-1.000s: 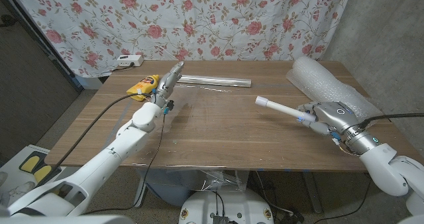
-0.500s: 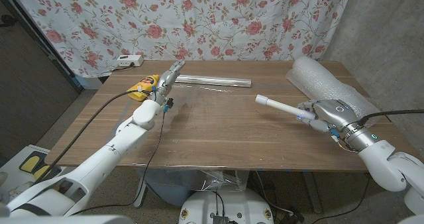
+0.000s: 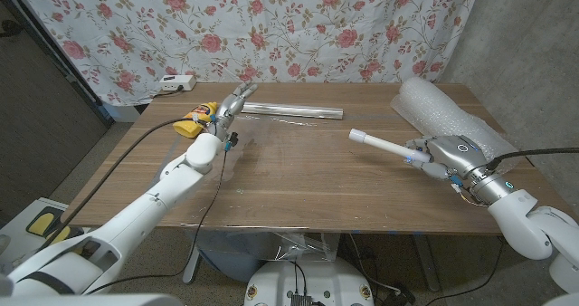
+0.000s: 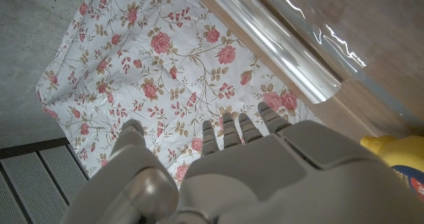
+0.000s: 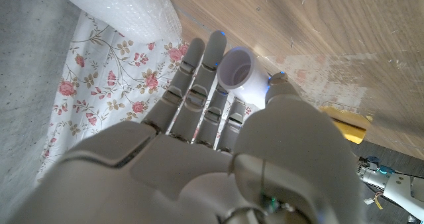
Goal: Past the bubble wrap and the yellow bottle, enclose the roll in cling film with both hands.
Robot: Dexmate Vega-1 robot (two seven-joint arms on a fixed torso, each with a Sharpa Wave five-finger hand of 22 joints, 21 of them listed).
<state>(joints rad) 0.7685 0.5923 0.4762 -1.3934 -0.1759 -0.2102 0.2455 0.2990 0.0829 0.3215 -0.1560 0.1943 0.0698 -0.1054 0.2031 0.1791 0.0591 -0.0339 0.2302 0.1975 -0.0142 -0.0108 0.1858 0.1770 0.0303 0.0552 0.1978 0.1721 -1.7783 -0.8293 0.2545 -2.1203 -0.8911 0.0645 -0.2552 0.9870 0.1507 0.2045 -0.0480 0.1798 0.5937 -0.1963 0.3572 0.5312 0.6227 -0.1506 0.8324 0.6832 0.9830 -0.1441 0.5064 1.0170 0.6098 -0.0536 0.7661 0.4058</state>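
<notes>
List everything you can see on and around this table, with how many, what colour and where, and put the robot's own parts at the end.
cling film roll: one, clear and shiny, lying along the table's far edge.
white tube: one, white, held above the table's right side.
yellow bottle: one, yellow, far left of the table.
bubble wrap: one roll, translucent white, far right corner.
table: one, brown wood.
floral curtain: one, white with pink roses, behind the table.
power strip: one, white, on the table's far left corner.
left hand: fingers apart, by the cling film roll's left end.
right hand: holds the white tube.

bottle (image 3: 196,119): yellow | tube (image 3: 380,145): white | curtain (image 3: 271,30): white, pink roses | table (image 3: 289,184): brown wood
</notes>
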